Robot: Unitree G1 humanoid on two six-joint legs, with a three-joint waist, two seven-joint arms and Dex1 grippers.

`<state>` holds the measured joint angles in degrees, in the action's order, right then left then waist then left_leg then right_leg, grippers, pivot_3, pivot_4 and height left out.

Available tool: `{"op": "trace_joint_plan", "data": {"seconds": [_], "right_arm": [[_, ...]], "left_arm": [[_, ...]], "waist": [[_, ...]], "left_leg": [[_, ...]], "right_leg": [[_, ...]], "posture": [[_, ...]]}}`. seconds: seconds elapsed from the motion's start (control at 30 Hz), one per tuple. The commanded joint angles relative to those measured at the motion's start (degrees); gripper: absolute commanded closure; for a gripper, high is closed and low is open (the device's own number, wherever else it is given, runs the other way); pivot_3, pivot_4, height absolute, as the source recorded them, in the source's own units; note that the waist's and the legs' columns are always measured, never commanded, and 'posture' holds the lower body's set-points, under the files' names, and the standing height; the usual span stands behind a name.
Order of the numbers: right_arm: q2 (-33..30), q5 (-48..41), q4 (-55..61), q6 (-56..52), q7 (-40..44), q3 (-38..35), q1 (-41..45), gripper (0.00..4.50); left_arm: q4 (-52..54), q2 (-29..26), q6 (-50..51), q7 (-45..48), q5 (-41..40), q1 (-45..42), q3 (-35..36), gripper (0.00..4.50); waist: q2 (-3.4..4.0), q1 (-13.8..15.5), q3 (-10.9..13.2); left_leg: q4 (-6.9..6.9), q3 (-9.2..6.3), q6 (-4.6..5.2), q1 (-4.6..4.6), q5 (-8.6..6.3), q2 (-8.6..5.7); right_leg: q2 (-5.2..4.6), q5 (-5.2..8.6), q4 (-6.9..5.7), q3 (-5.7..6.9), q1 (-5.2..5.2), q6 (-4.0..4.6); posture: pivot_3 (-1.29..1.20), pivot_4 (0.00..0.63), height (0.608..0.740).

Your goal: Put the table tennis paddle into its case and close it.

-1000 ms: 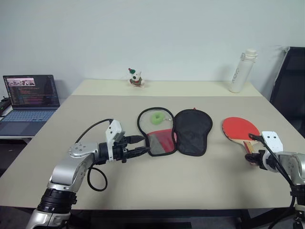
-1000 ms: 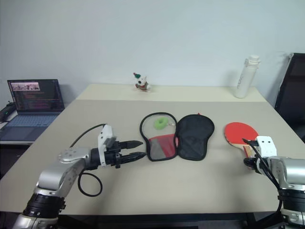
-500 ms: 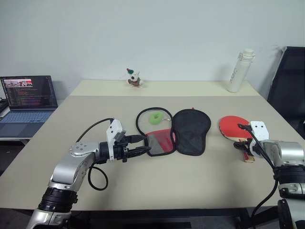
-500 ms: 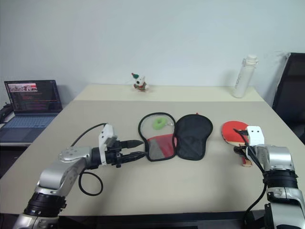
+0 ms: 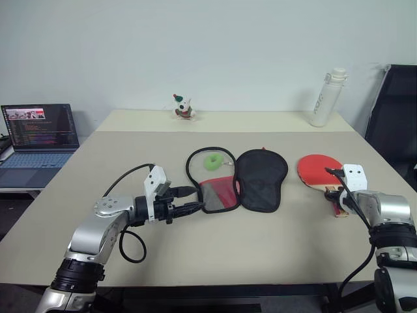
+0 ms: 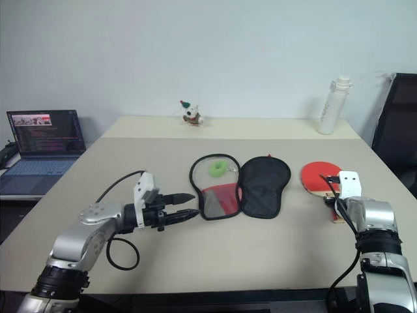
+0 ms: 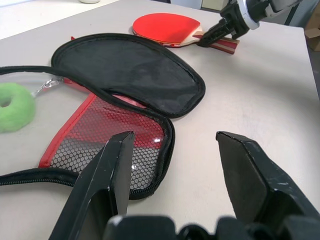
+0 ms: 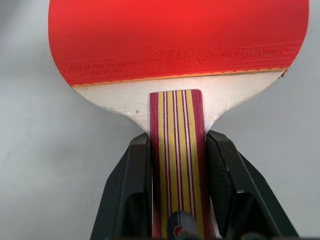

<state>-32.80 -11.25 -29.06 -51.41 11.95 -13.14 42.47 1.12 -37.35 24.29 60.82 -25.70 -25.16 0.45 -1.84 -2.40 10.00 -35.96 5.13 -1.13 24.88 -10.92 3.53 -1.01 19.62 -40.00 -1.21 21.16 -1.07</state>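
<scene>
Paddle [image 5: 319, 172] lies flat on table's right side, well apart from open case [image 5: 241, 179]; stiff, light, we judge. Our R gripper [image 8: 176, 150] pinches its handle, best hold; L gripper [image 7: 175, 165] spread.

1. The robot's left arm [image 5: 98, 225] is cased in rounded, silver-grey metallic shells, joined by black ribbed collars at the elbow and lower arm.
2. A black cable loops loosely out from the left forearm and arcs back toward the wrist.
3. A small white, box-shaped camera housing sits atop each wrist.
4. The left gripper [image 5: 193, 199] has two slim, black, tapering fingers on a black wrist block; up close, the fingers [image 7: 247, 175] look thick, matte and angular.
5. The right arm [image 5: 389, 215] repeats the silver shells, with thin black cables trailing down.
6. The right gripper [image 8: 176, 187] has matching black fingers.
</scene>
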Motion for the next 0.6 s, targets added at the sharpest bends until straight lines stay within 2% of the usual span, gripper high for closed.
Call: {"op": "trace_joint_plan", "data": {"seconds": [0.03, 0.23, 0.37, 0.5, 0.6], "right_arm": [[-0.2, -0.3, 4.6, 1.6, -4.5, -4.5, 4.2, 3.39], [6.2, -5.4, 21.8, -11.5, -8.9, -7.4, 7.4, 3.39], [17.7, -8.5, 34.1, -22.7, -14.1, -10.1, 8.0, 3.39], [27.1, -8.3, 38.2, -25.8, -18.2, -11.3, 8.3, 3.39], [31.0, -7.5, 37.9, -24.5, -19.7, -10.2, 7.8, 3.39]], "left_arm": [[1.1, -0.8, -0.9, 0.1, -0.6, 0.9, 2.1, 1.65], [2.2, -1.2, -0.7, 0.1, -1.3, 2.8, 3.3, 1.65], [2.5, -1.2, -0.8, 0.0, -1.4, 3.5, 3.6, 1.65], [2.4, -0.9, -1.0, -0.2, -1.2, 3.3, 3.4, 1.65], [2.1, -0.7, -1.1, -0.2, -1.1, 3.0, 3.1, 1.65]], "waist": [[0.10, 0.0, 0.1], [0.16, -0.3, 0.1], [0.17, -0.4, 0.1], [0.17, -0.2, 0.1], [0.17, 0.5, 0.1]], "left_leg": [[0.01, 0.01, -0.01, 0.01, 0.00, 0.00], [0.23, 0.19, -0.04, 0.07, 0.01, 0.06], [0.30, 0.17, -0.05, 0.06, 0.00, 0.10], [0.25, 0.16, -0.04, 0.10, 0.00, 0.06], [0.22, 0.14, -0.03, 0.13, -0.01, 0.02]], "right_leg": [[0.00, 0.00, 0.00, -0.01, 0.02, 0.00], [0.02, 0.02, 0.02, -0.16, 0.27, 0.02], [0.04, 0.02, 0.04, -0.13, 0.26, 0.03], [0.00, 0.02, 0.03, -0.11, 0.26, 0.03], [-0.04, 0.02, 0.03, -0.06, 0.26, 0.03]], "posture": [[0.00, 0.150, 0.740], [0.00, 0.150, 0.740], [0.00, 0.150, 0.740], [0.00, 0.150, 0.740], [0.00, 0.150, 0.740]]}}
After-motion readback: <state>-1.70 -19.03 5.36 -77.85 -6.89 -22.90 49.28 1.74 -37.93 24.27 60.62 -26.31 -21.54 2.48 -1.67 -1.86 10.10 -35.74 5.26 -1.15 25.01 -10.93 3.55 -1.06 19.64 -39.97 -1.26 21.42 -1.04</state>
